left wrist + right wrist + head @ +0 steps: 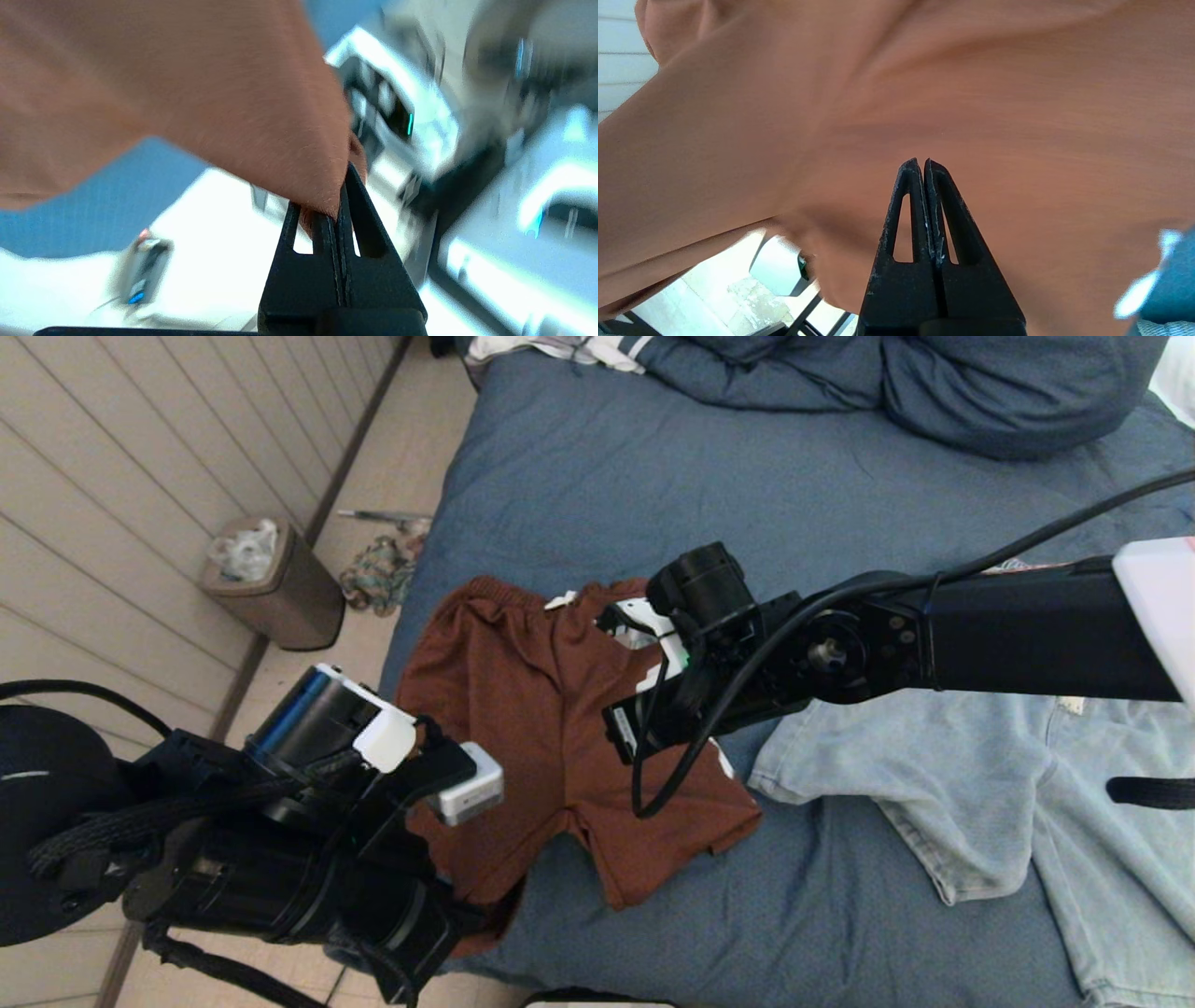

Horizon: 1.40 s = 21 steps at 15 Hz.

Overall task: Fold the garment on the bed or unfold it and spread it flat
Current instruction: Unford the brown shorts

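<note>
Rust-brown cotton shorts point(523, 709) on slate-blue bed point(747, 495); left gripper point(338, 214) pinched tight on hem, 7 o'clock; right gripper point(923, 163) closed, pressed against cloth, 3 o'clock.

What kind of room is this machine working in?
Most likely a bedroom in a home: a wide bed with a blue cover and bunched duvet, rust-brown shorts and pale denim clothes laid on it, and a small waste bin by the wall.

Rust-brown shorts point(523, 709); lt-blue denim garment point(980, 784); slate-blue bed point(747, 476); blk pincers.
</note>
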### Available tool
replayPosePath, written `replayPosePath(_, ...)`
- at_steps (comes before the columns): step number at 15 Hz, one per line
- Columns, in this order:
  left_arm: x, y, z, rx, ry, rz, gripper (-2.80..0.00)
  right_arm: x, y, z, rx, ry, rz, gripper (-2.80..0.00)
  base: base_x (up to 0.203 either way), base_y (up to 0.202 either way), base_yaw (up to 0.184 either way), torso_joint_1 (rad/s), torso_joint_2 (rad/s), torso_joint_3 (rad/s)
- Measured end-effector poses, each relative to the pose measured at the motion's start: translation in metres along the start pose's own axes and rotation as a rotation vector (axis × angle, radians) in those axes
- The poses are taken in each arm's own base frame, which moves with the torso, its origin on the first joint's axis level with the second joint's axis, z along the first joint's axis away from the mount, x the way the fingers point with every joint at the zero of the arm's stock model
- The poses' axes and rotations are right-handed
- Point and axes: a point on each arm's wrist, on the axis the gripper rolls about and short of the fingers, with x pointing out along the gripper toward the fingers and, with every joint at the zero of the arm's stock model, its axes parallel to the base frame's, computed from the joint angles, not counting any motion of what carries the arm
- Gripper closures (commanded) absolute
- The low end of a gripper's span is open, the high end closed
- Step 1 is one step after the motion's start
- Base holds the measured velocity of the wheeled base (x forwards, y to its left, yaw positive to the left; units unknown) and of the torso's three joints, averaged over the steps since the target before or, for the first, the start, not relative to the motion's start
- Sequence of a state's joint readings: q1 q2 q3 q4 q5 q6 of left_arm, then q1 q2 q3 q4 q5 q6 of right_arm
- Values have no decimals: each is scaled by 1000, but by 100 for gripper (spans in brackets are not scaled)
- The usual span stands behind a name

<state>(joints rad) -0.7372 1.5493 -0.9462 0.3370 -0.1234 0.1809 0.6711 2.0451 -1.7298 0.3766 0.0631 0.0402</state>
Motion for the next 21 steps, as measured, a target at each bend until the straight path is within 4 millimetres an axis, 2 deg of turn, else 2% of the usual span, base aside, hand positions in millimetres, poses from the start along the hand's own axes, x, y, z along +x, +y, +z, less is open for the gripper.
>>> replayPosePath(4, -10, -10, -3, 137, 104, -40, 0, 0, 0, 0, 0, 1, -1, 0, 0, 0, 0, 0, 0, 0)
replayPosePath(6, -8, -15, -5, 182, 156, -67, 0, 0, -2, 0, 2, 0, -3, 0, 0, 0, 0, 0, 0, 0)
replayPosePath(11, 19, -27, 1, 214, 193, -169, 0, 0, -3, 0, 4, -2, -6, 0, 0, 0, 0, 0, 0, 0)
replayPosePath(15, 46, -51, -11, 281, 310, -246, 0, 2, -4, 1, 6, -1, -8, 0, 0, 0, 0, 0, 0, 0)
replayPosePath(19, 64, -61, -14, 305, 349, -288, 0, 3, -5, 1, 7, 0, -9, 0, 0, 0, 0, 0, 0, 0)
replayPosePath(20, 67, -61, -14, 308, 344, -288, -280, 3, -5, 1, 8, 0, -9, 0, 0, 0, 0, 0, 0, 0)
replayPosePath(21, 70, -62, -15, 310, 343, -287, -280, 4, -5, 1, 8, 2, -10, 0, 0, 0, 0, 0, 0, 0)
